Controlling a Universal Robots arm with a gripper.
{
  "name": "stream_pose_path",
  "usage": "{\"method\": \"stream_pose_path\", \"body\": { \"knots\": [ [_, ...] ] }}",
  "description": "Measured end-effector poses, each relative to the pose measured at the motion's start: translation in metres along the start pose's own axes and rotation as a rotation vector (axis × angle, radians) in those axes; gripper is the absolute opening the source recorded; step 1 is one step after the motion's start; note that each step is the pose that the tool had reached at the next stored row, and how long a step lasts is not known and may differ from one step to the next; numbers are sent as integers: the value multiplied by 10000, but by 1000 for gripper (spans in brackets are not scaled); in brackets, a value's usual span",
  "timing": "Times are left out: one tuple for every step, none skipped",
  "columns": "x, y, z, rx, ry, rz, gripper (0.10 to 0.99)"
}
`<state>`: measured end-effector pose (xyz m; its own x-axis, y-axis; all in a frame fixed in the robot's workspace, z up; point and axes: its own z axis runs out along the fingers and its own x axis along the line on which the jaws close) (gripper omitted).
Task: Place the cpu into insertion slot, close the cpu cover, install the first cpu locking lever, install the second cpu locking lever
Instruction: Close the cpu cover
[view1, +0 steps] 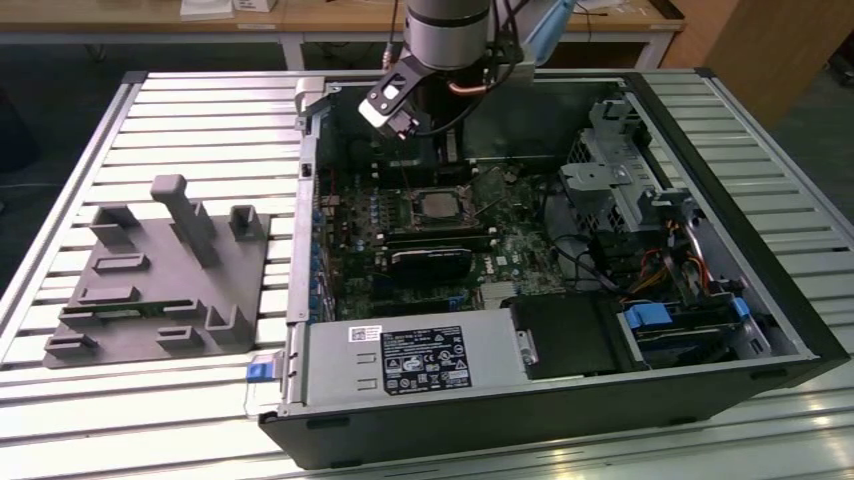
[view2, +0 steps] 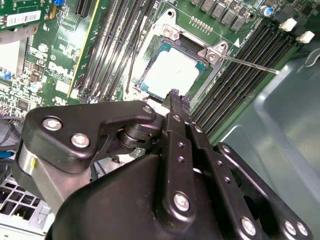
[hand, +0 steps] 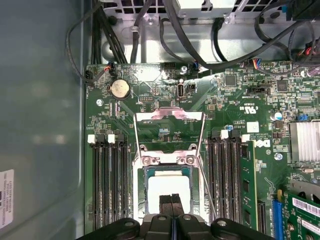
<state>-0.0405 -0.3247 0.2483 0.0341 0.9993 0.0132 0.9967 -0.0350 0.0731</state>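
Observation:
The cpu (hand: 167, 189) lies flat in the insertion slot (view2: 186, 47), its pale metal top showing in both wrist views (view2: 171, 74) and in the exterior view (view1: 435, 205). The cpu cover (hand: 170, 116), a silver frame, stands swung up and open on the far side of the socket. A thin locking lever (view2: 250, 63) sticks out unlatched beside the socket. My gripper (hand: 171, 201) hovers just above the cpu's near edge with its black fingers (view2: 176, 97) pressed together and nothing between them. The arm (view1: 447, 35) reaches down into the open computer case.
Long black memory slots (hand: 107, 180) flank the socket on both sides. Cables (hand: 165, 30) run along the case wall. A power supply (view1: 414, 360) and a drive cage (view1: 607, 170) stand in the case. A grey fixture (view1: 154, 280) sits on the slatted table at the exterior view's left.

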Motion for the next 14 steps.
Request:
{"method": "stream_pose_path", "body": {
  "knots": [
    [0,1,-9,0,0,0,106],
    [0,1,-17,0,0,0,106],
    [0,2,-25,0,0,0,106],
    [0,2,-33,0,0,0,106],
    [1,3,-41,0,0,0,106],
    [1,3,-47,0,1,0,106],
    [1,4,-54,0,0,0,106],
    [1,4,-55,-1,2,0,106],
    [1,4,-55,-2,3,0,106],
    [1,4,-56,-2,3,0,106],
    [1,4,-57,0,1,0,106],
    [1,4,-58,0,0,0,106],
    [1,5,-58,0,1,-1,106],
    [1,8,-58,0,1,-2,106]
  ]
}}
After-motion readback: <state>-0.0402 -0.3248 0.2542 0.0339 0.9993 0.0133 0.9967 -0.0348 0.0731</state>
